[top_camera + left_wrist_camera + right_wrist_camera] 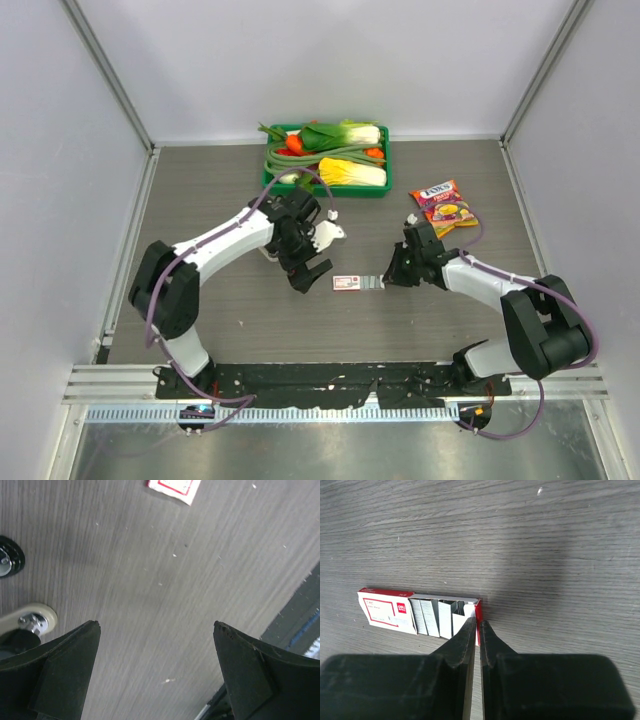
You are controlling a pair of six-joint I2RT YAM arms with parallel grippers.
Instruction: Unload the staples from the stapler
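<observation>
The right hand (477,623) pinches the staple box (387,611) end wall just ahead; if it slips, we spill staples (431,617).

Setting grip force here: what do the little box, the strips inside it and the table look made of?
The box looks like thin card: matte, printed red and white, with folded edges. The staple strips look like grey metal, finely ribbed with a dull sheen. The table has a matte grey wood-grain surface, probably laminate rather than solid wood.
</observation>
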